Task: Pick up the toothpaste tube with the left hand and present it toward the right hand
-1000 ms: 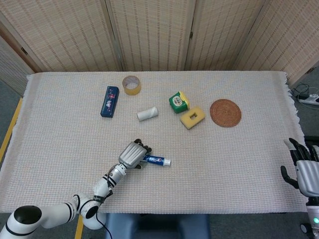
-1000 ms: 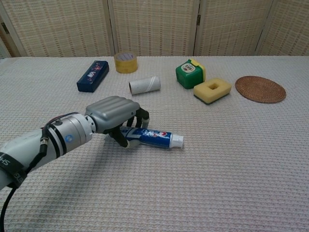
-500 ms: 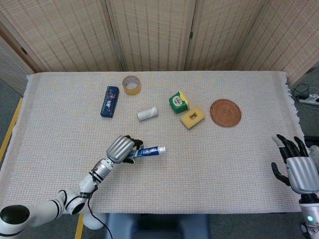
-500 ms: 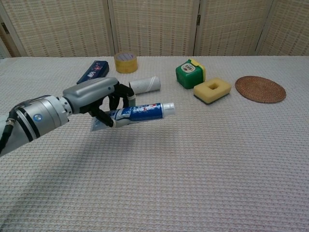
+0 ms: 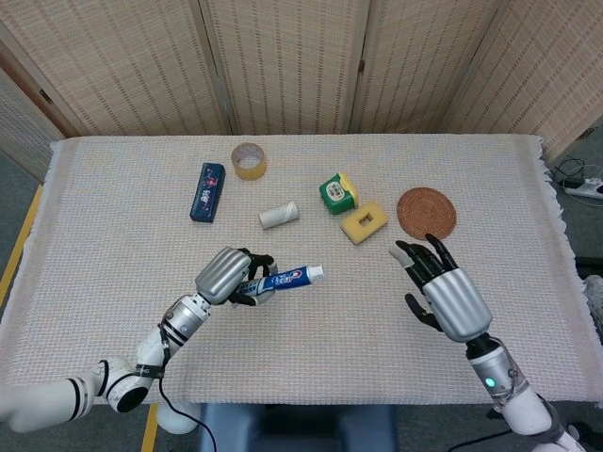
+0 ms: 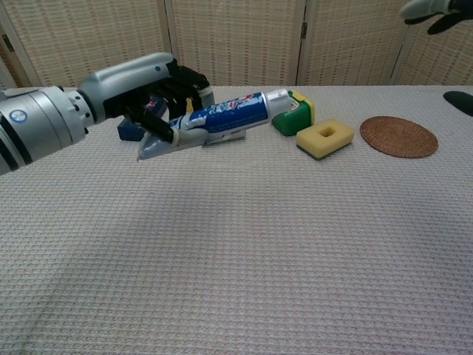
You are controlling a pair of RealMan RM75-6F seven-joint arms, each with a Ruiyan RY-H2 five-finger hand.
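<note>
My left hand (image 5: pixel 229 274) (image 6: pixel 140 92) grips the blue and white toothpaste tube (image 5: pixel 285 278) (image 6: pixel 222 118) by its flat end and holds it well above the cloth. The white cap points to the right, toward my right hand. My right hand (image 5: pixel 445 292) hovers over the right half of the table with its fingers spread and nothing in it. In the chest view only the tips of its fingers (image 6: pixel 432 10) show at the top right corner. A wide gap separates the cap from the right hand.
At the back lie a blue box (image 5: pixel 207 191), a tape roll (image 5: pixel 249 160), a white cardboard roll (image 5: pixel 279 216), a green and yellow carton (image 5: pixel 337 192), a yellow sponge (image 5: pixel 364 222) and a round woven coaster (image 5: pixel 426 214). The woven cloth (image 5: pixel 113 245) covers the whole table.
The left hand has lifted the toothpaste tube off the cloth and raised it. The right hand has swung in from the table's right edge toward the middle.
</note>
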